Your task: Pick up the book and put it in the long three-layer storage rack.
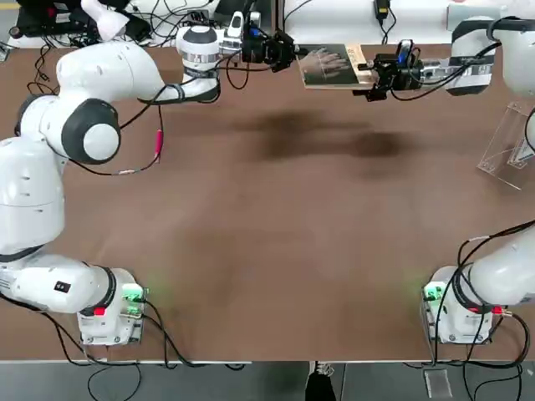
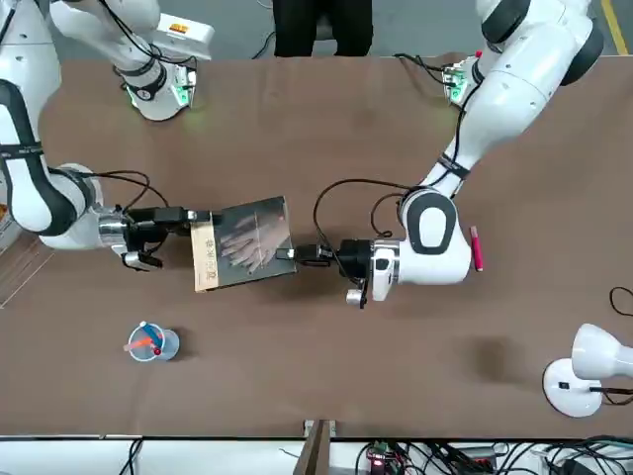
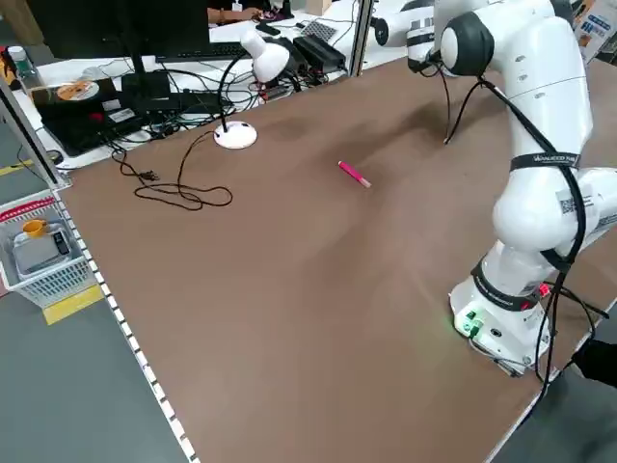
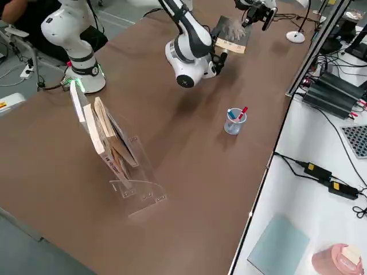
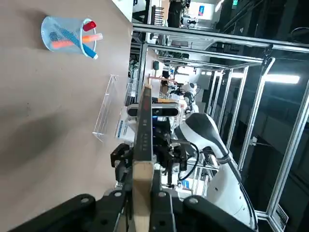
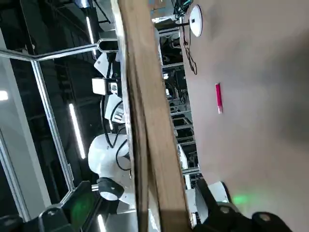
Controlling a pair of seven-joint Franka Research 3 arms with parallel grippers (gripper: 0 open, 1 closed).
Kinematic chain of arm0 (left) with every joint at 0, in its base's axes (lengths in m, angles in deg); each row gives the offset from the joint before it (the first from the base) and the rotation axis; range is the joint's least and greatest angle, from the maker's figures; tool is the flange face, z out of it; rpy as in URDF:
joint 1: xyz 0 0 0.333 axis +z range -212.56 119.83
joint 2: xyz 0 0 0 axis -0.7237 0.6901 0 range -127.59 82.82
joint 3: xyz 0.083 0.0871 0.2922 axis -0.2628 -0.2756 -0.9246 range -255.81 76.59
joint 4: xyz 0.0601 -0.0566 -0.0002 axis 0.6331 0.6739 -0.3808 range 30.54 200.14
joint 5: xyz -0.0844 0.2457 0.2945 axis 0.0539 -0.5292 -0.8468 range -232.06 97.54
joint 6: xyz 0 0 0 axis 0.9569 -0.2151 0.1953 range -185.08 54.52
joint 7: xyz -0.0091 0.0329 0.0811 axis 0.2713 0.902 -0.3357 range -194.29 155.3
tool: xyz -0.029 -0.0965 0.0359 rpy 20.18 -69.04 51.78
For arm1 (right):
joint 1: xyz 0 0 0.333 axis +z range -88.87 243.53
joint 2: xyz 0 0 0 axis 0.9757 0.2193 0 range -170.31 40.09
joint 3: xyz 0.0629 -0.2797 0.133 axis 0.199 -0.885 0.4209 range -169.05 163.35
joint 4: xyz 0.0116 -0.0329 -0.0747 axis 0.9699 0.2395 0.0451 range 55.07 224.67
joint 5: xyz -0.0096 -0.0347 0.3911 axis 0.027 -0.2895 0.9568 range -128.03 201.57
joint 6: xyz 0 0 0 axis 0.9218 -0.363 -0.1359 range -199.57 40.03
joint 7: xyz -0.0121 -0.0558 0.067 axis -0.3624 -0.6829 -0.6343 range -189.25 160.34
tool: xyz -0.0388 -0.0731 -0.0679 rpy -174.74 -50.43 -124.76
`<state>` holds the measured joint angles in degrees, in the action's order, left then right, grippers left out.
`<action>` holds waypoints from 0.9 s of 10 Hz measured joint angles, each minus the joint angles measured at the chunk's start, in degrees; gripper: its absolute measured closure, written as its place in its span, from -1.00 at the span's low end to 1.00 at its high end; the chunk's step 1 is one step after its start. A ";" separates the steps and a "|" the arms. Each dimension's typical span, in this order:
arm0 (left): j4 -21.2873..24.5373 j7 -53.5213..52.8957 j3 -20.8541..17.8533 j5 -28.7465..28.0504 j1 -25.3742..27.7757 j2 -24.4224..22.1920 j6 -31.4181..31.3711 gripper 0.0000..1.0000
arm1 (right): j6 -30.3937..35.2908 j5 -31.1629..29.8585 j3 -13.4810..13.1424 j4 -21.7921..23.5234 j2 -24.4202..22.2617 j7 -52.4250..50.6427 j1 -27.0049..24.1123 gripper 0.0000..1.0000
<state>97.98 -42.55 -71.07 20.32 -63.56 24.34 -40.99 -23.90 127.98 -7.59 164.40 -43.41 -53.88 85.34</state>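
While the left gripper [image 2: 287, 254] is shut on the book [image 2: 249, 244], we have the right gripper [image 2: 188, 237] open around its tan-strip edge. Book's above the table [image 2: 326, 366], dark grey-green, pale hand picture on the cover. Clear rack [image 4: 137, 192] is on the right arm's side, books [image 4: 109, 134] already leaning in it. Pen cup [image 2: 153, 342] stands upright nearby.

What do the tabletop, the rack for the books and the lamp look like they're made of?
The rack looks like glossy clear plastic, probably acrylic: the table shows through it. The tabletop seems matte, perhaps vinyl or laminate, with only soft shadows. The lamp appears to be smooth white plastic or painted metal.
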 joint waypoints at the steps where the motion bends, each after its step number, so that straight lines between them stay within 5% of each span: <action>1: -0.02 0.00 0.00 0.00 0.01 0.00 0.00 0.97 | -0.08 0.03 -0.01 -0.33 0.00 0.36 0.00 -0.83; 5: -0.08 0.00 -0.05 0.00 0.04 0.00 -0.05 0.97 | -0.23 0.05 -0.09 -1.03 0.00 0.59 0.00 -0.59; 9: -0.18 0.00 -0.05 0.05 0.05 0.00 -0.06 0.97 | -0.31 0.05 -0.25 -1.04 0.02 1.66 0.00 0.27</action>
<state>97.80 -42.55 -71.12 20.37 -63.51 24.34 -41.04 -24.21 128.03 -7.84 163.36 -43.40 -52.22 85.34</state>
